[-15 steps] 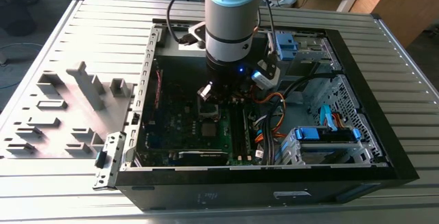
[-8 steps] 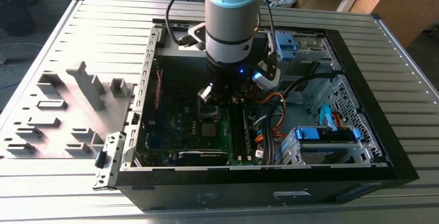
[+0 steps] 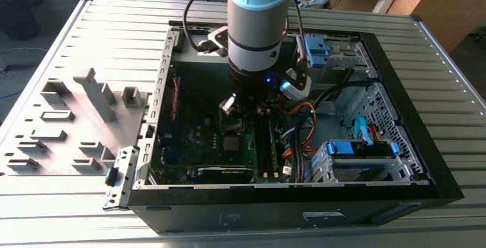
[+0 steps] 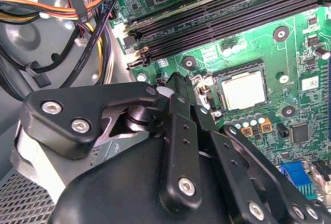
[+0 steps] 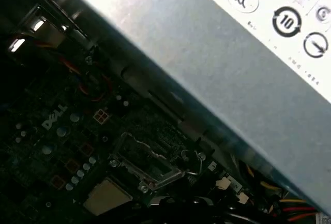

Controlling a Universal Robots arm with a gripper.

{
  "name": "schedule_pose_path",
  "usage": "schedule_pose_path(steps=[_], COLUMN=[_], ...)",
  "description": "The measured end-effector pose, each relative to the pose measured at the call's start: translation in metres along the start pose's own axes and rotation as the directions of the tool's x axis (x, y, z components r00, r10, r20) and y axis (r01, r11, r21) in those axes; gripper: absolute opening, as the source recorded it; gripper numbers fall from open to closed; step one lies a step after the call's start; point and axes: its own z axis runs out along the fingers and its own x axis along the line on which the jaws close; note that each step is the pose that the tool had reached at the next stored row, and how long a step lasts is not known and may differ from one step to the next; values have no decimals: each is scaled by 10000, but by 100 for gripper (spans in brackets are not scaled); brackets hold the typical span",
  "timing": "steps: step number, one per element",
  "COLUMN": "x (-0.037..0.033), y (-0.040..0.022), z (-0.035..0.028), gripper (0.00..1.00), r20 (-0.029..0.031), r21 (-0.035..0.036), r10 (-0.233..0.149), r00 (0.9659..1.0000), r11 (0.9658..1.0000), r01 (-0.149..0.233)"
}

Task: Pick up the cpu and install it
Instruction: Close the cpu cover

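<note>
The cpu [image 4: 243,89] is a small pale silver square lying flat in its metal-framed socket on the green motherboard [image 4: 300,53]. In the first wrist view the cpu [image 5: 106,195] lies beside the raised socket frame [image 5: 145,164]. In the exterior view the cpu [image 3: 229,141] sits mid-board inside the open computer case [image 3: 425,162]. My gripper [image 4: 177,85] hangs low over the board just beside the socket, its black fingers drawn together, and I see nothing held between them. From outside, the gripper [image 3: 230,104] is just above the board, slightly farther back than the cpu.
Black memory slots [image 4: 222,22] run past the socket. Bundled orange, yellow and black cables [image 4: 77,17] crowd one side. The grey labelled power-supply box [image 5: 232,63] looms close to the arm. A blue drive cage [image 3: 361,148] fills the case's right. A grey parts fixture [image 3: 68,123] lies outside on the left.
</note>
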Motion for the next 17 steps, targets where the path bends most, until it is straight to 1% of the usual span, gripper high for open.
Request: schedule_pose_path(steps=[17], x=[15], y=[-69], z=[-14], gripper=[11], r20=[-28], r21=[-31], r10=[-154], r00=[9999], r11=[9999], r01=[154])
